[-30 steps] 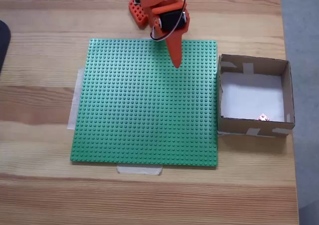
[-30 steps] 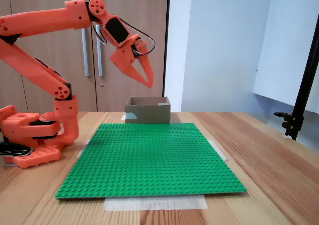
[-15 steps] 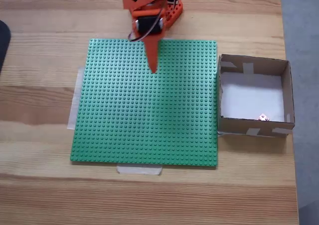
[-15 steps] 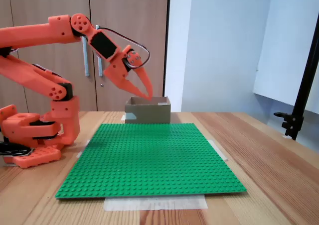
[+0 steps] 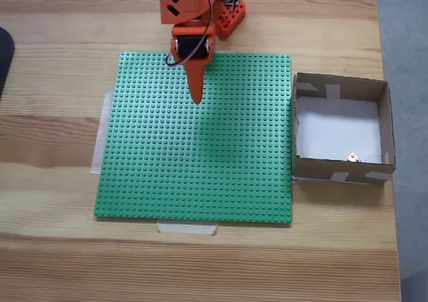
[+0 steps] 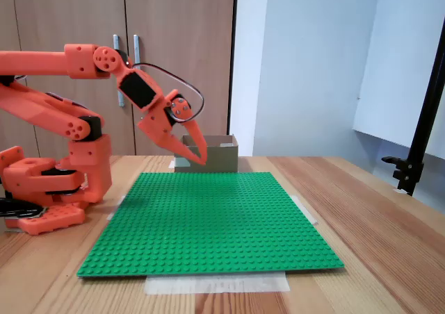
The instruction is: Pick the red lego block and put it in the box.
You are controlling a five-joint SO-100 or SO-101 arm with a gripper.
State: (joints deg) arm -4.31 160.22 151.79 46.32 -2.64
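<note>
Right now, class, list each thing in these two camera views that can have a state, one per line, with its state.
Orange two-finger gripper: shut, empty, raised above the plate.
Square brown cardboard box: open-topped, upright, beside the plate's edge, holding a small pinkish-red piece at its near wall.
Green studded plate: flat on the wooden table, bare of bricks.

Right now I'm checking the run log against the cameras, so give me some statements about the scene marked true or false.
1. The claw hangs above the green baseplate. True.
2. The claw grips the red lego block. False: nothing shows between its fingers.
3. The cardboard box sits beside the baseplate's right edge in the fixed view from above. True.
4. The box is turned upside down. False: it stands open side up, with a small reddish thing against its near wall.
5. The baseplate is taped to the wooden table. True.
</note>
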